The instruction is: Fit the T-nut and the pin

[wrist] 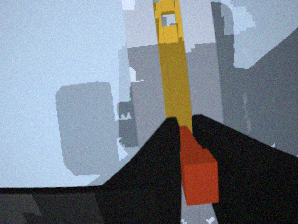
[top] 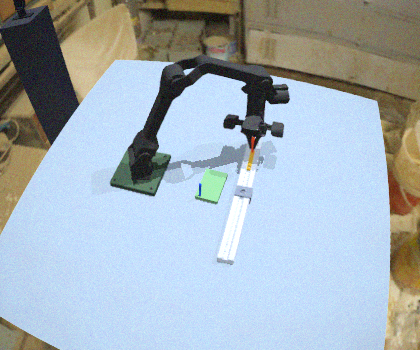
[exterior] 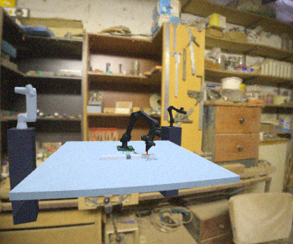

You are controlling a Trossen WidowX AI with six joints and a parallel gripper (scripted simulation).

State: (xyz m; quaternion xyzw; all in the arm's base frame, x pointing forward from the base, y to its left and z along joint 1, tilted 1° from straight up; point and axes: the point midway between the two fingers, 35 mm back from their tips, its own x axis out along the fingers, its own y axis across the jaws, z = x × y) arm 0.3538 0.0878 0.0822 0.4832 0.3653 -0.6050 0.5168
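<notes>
The gripper has its fingers clenched on the orange handle, presumably so that the brass T-nut stays free to enter the slot. In the top view the nut points to six o'clock, over the upper end of the aluminum rail; whether it touches or sits under the lips I cannot tell. That end likely leaves a run toward the dark bracket, lower down the rail at about seven o'clock (a slanted nut could snag there). The blue pin stands in the green tray, at nine o'clock from the bracket, probably kept upright for an easy grasp later. From its base plate, the arm arches over toward two o'clock, elbow high, its last links dropping steeply to the handle.
</notes>
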